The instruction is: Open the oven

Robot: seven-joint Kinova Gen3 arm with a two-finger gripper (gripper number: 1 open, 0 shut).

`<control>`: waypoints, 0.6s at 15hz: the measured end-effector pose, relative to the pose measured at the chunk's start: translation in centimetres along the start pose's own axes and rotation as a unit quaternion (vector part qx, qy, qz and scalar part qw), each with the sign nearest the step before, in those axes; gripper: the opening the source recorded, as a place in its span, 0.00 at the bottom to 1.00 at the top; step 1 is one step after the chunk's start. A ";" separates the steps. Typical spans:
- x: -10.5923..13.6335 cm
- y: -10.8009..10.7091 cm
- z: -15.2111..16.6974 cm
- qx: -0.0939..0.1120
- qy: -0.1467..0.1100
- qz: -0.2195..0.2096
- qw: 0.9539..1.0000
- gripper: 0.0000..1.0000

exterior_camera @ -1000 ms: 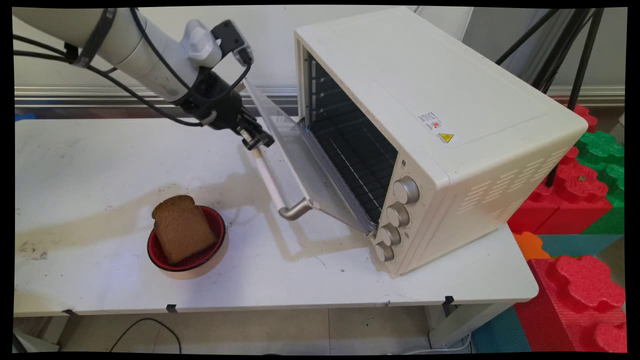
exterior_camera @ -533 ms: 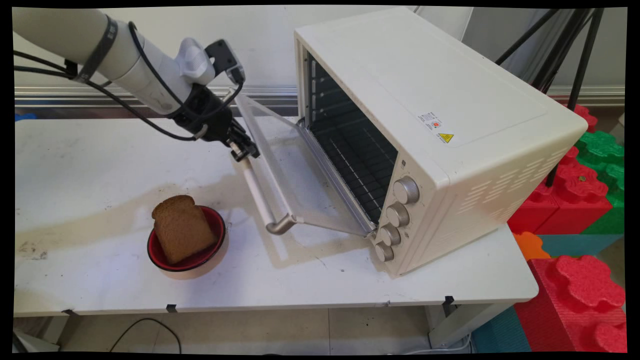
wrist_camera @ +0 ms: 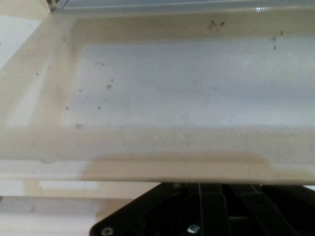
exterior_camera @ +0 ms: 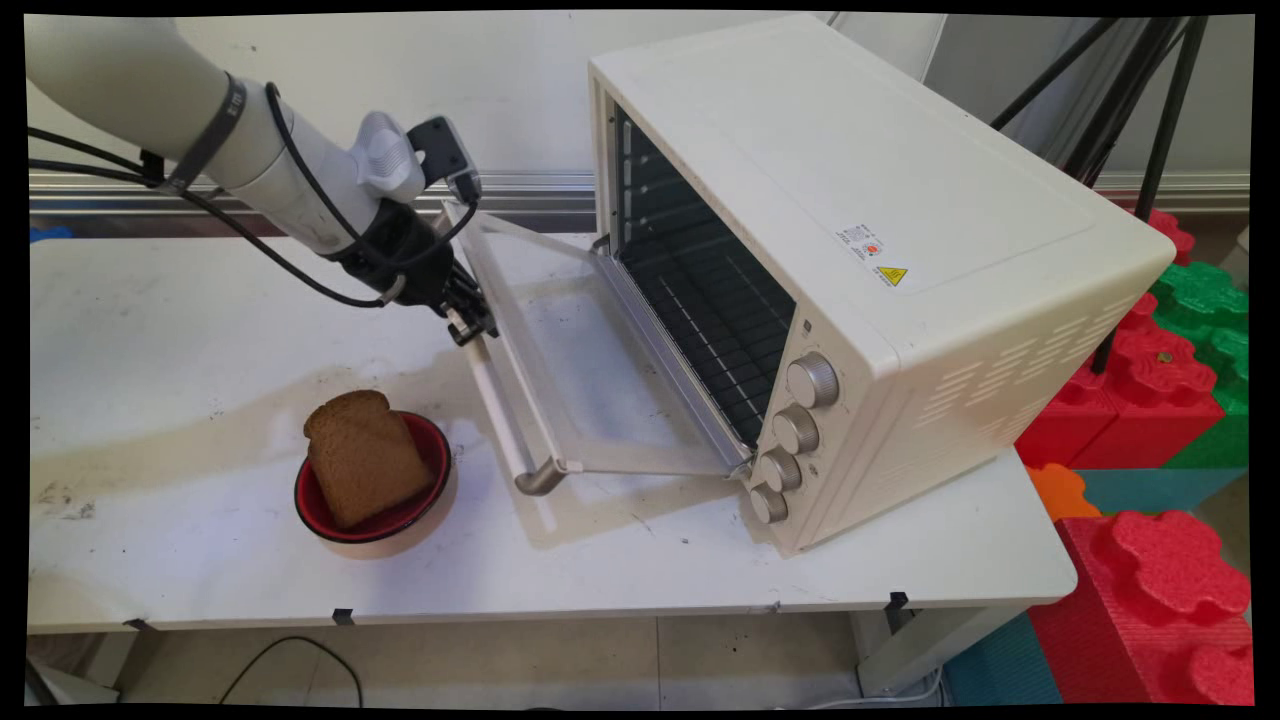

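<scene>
Oven door (exterior_camera: 590, 370) glass, cream-framed, tool (exterior_camera: 470, 325) at handle (exterior_camera: 497, 400).

Pincer (exterior_camera: 470, 325) fingertips behind door handle (exterior_camera: 497, 405)

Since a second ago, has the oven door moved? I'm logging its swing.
Yes. The oven door has swung further down and away from the oven body, its handle lower toward the table, gripper at the handle.
</scene>
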 end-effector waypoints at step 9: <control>-1.4 -0.7 1.1 -0.002 -0.009 0.011 1.000 0.00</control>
